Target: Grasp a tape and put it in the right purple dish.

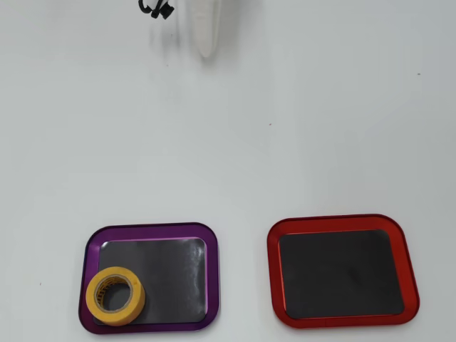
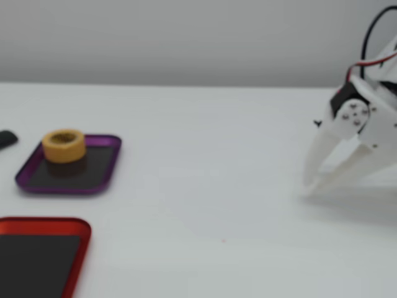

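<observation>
The yellow tape (image 1: pixel 114 296) lies flat in the near left corner of the purple dish (image 1: pixel 153 231) in the overhead view, its edge resting by the rim. In the fixed view the tape (image 2: pixel 63 146) sits at the far end of the purple dish (image 2: pixel 99 180). My white gripper (image 2: pixel 313 184) is far from it at the right of the fixed view, tips down near the table, jaws together and empty. In the overhead view only its tip (image 1: pixel 206 44) shows at the top edge.
A red-rimmed tray (image 1: pixel 342 226) of the same shape lies to the right of the purple one in the overhead view and at the near left in the fixed view (image 2: pixel 74 226). A small dark object (image 2: pixel 6 138) lies at the left edge. The white table (image 1: pixel 285 128) spreads between arm and trays.
</observation>
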Controlling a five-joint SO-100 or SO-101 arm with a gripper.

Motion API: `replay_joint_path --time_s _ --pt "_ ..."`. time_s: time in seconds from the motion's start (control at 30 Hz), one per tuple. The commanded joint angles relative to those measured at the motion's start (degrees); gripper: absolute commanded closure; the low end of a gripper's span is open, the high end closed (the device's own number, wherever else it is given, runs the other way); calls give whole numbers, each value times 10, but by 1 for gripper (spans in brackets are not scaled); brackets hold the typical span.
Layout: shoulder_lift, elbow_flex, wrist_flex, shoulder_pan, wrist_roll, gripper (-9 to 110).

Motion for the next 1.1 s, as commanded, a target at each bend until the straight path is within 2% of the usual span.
replay_joint_path --time_s 0.0,0.4,0.67,1.07 --pt "57 4 5 3 27 102" --pt "57 4 5 -6 35 102" --pt "57 4 -1 -93 33 102" --pt "56 4 -1 -92 31 102"
